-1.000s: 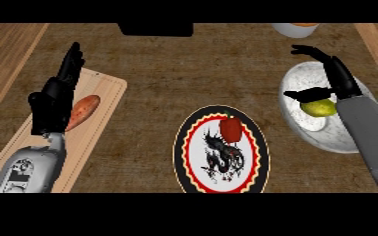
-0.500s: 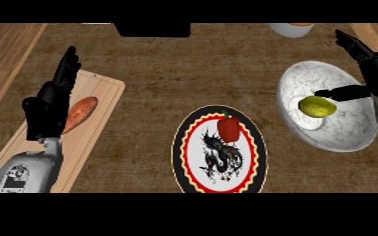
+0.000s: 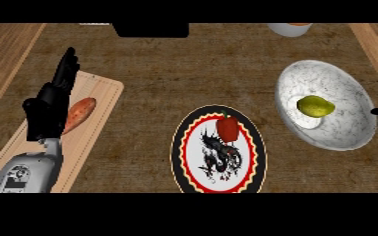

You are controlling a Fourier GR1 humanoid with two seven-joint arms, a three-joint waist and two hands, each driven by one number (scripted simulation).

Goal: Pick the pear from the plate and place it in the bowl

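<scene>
One yellow-green pear [image 3: 315, 106] lies inside a white marbled bowl [image 3: 341, 135] at the right side of the counter [image 3: 192, 70], resting just left of the bowl's middle, with nothing touching it. Its skin is smooth and glossy, paler along the top. The bowl's far side runs close to the right edge of the view, where a tiny dark speck shows (too small to identify).

Left of the bowl, near the lower middle, sits a round plate [image 3: 193, 177] with a red and yellow rim and a black dragon design; a red pepper [image 3: 227, 128] lies on its upper part. No readable writing appears anywhere.

Open brown counter stretches between plate and bowl and across the whole upper middle. At the top edge stand a dark box [image 3: 150, 29] and part of a white cup [image 3: 291, 29].

On the far left, a wooden cutting board [image 3: 100, 110] holds an orange sweet potato [image 3: 78, 114]. The left hand [image 3: 50, 105] rests above the board, fingers straight and pointing up, holding nothing. The right hand is out of view.
</scene>
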